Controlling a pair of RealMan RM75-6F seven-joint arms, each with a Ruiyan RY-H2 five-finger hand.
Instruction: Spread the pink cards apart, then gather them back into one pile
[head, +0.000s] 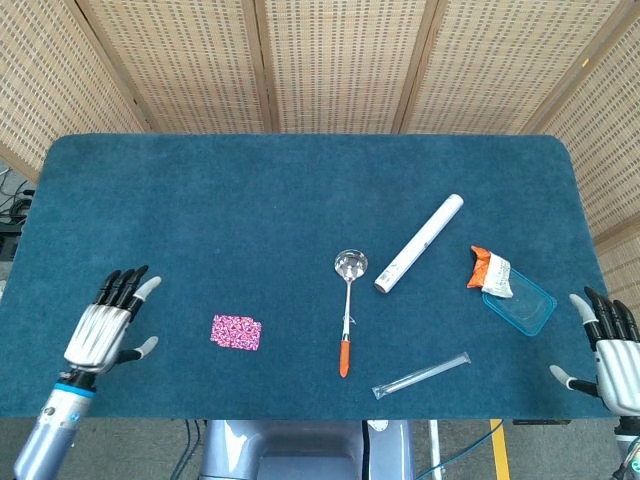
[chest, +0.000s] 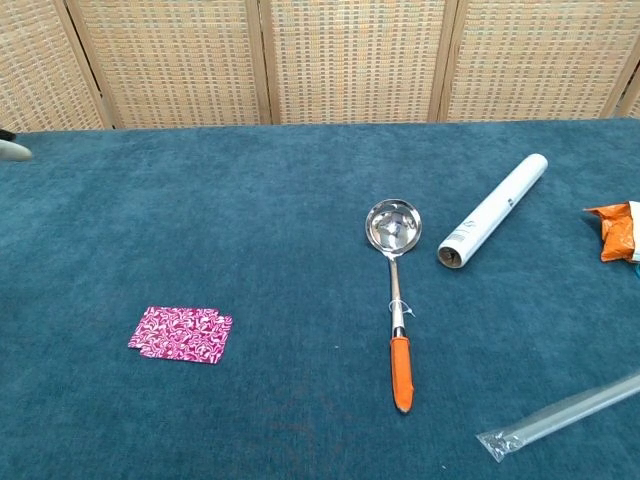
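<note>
The pink patterned cards (head: 236, 332) lie in one pile on the blue table, left of centre near the front edge; the chest view shows the pile (chest: 181, 334) flat with nothing touching it. My left hand (head: 105, 326) hovers well to the left of the cards, fingers spread, holding nothing. Only a fingertip of it shows at the left edge of the chest view. My right hand (head: 612, 345) is off the table's front right corner, fingers apart and empty.
A ladle with an orange handle (head: 347, 310) lies mid-table, a white tube (head: 419, 243) to its right. A clear wrapped stick (head: 420, 375) lies near the front edge. An orange packet (head: 489, 269) rests on a blue tray (head: 523, 304) at the right.
</note>
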